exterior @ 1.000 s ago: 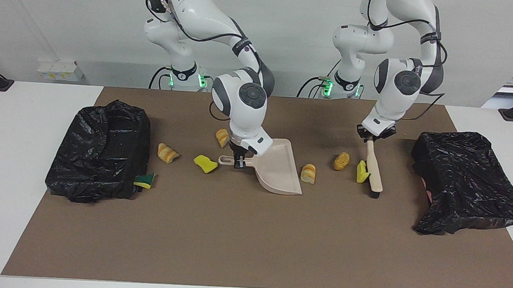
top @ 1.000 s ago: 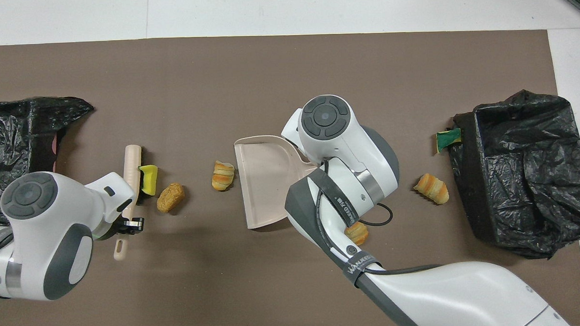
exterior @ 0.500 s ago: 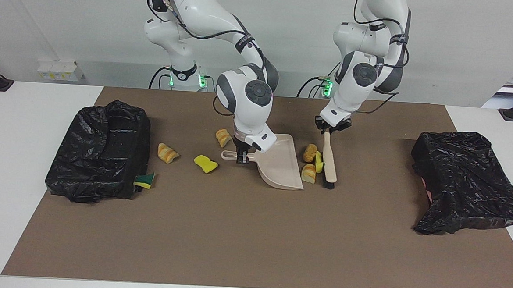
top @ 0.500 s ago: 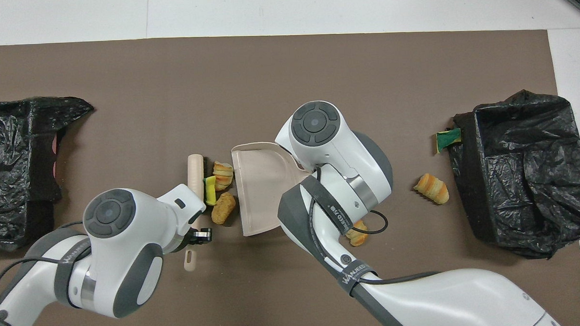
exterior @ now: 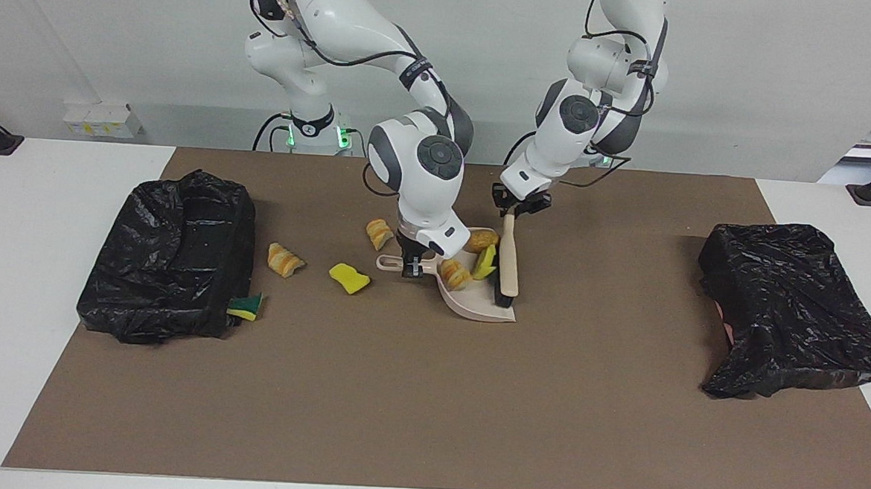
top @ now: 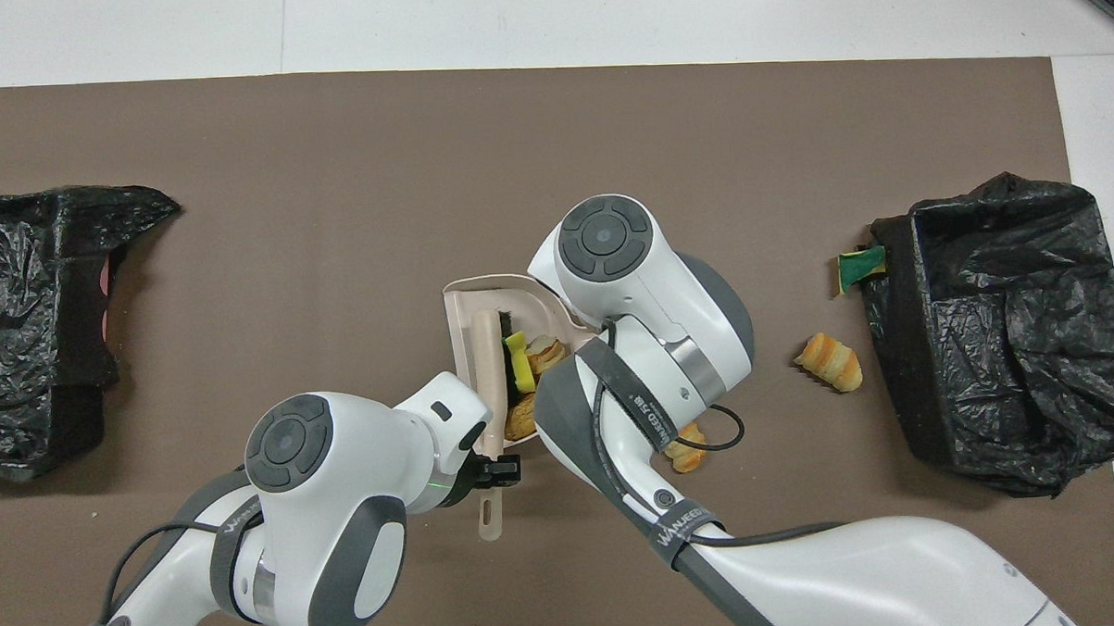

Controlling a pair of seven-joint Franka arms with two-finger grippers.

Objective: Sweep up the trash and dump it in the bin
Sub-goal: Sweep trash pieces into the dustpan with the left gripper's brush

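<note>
My left end effector (exterior: 513, 209) gripped the brush (exterior: 508, 262), pressing three trash pieces (exterior: 455, 273) into the dustpan (exterior: 477, 306), held by my right end effector (exterior: 409, 268); four pieces lay on the counter (exterior: 427, 408).

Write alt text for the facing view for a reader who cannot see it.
The left end effector holds a brush in the beige dustpan, pressing three trash pieces inside, while the right end effector grips the pan's handle. Four more pieces lie on the brown mat toward an open black-lined bin; a second bin sits at the left arm's end.
</note>
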